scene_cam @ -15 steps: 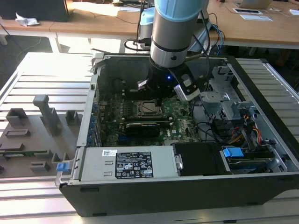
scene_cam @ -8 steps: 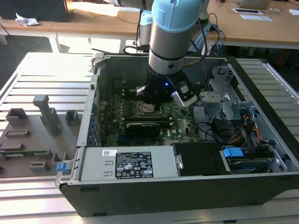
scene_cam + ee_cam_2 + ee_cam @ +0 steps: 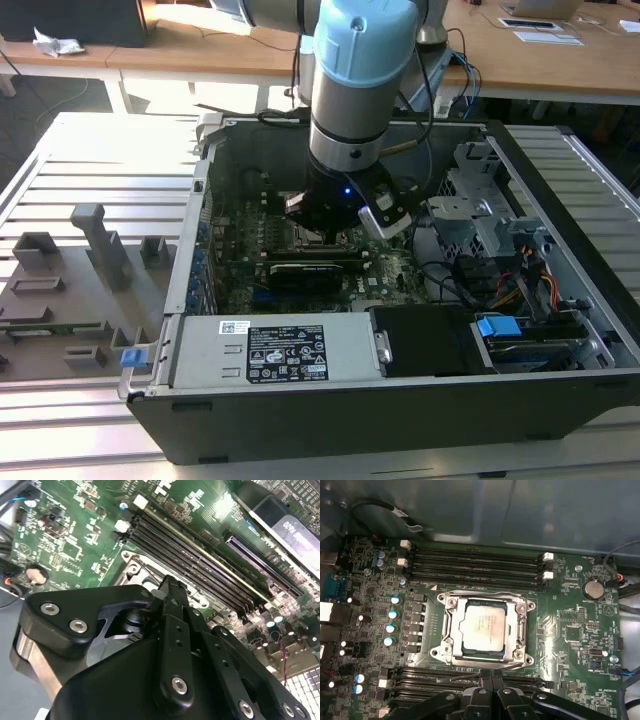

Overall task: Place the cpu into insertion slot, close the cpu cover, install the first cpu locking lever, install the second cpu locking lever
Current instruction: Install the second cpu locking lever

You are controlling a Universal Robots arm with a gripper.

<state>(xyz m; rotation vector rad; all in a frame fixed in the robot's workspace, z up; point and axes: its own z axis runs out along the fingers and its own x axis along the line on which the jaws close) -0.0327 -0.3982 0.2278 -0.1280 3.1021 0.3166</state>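
We see the cpu (image 3: pixel 483 626) seated in the insertion slot (image 3: pixel 451 645), with the cpu cover (image 3: pixel 521 625) down around its metal top, so placing and closing look done. We judge the levers nearly finished: thin rods lie along the frame edges, though we cannot confirm both are latched. At six o'clock of the socket, the gripper (image 3: pixel 491 680) hangs with fingers pressed together, holding nothing. The motherboard (image 3: pixel 570 625) surrounds everything.
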